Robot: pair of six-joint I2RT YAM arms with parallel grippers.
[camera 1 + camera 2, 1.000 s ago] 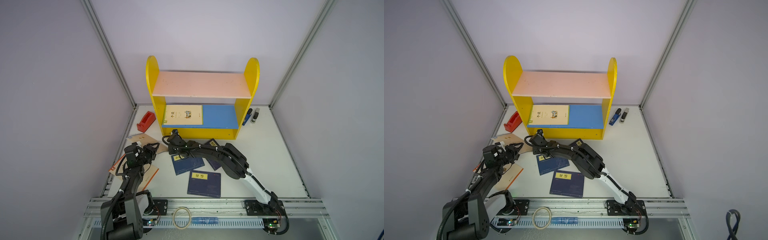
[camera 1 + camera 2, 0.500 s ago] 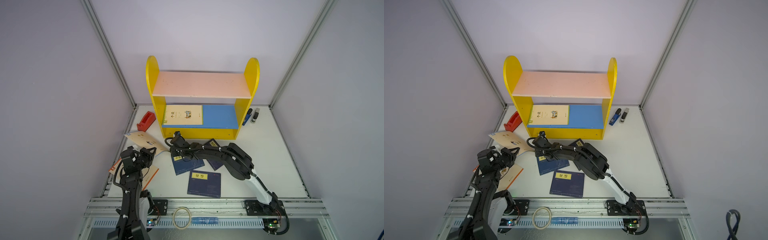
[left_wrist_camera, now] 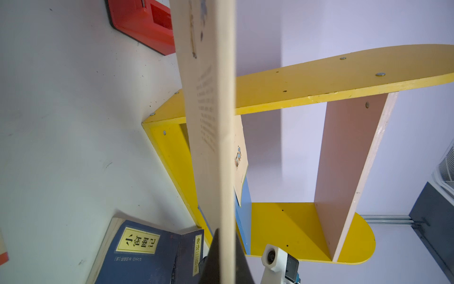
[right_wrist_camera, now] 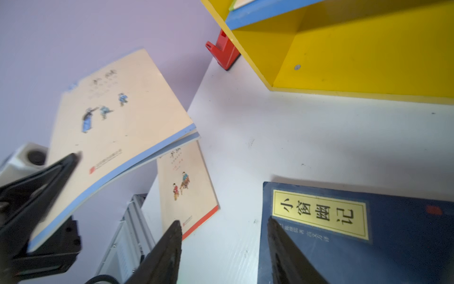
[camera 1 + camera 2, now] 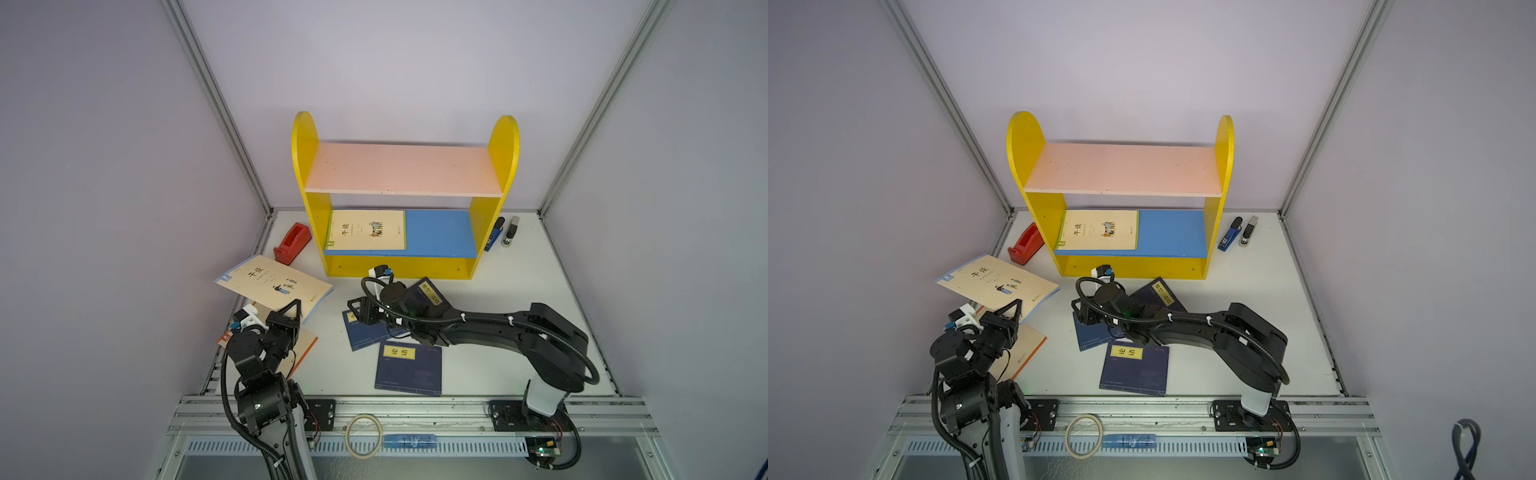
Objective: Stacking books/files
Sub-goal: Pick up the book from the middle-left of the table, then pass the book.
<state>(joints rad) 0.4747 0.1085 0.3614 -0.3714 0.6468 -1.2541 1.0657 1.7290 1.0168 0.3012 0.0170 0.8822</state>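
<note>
The yellow bookshelf is standing at the back of the desk, with the shelved cream paperback lying flat at the left end of its blue lower board. In front of the bookshelf's middle, the right arm is stretching low and long across the desk. In front of its left upright, the left arm is rising steeply from its base. The left claw is clenching one corner of the lifted cream paperback, holding it clear of the desk above the orange-edged cream paperback. Gripped there, the lifted book is bowing and its pages are parting at the free corner. It looks light, thin and floppy, with a smooth cover likely to slide, so a hold nearer the spine would probably keep it flatter. The right claw is hovering released, jaws parted. It is straddling the edge of the navy paperback in front of the bookshelf, one finger over its cover and one over bare desk. I cannot tell whether either finger is touching.
</note>
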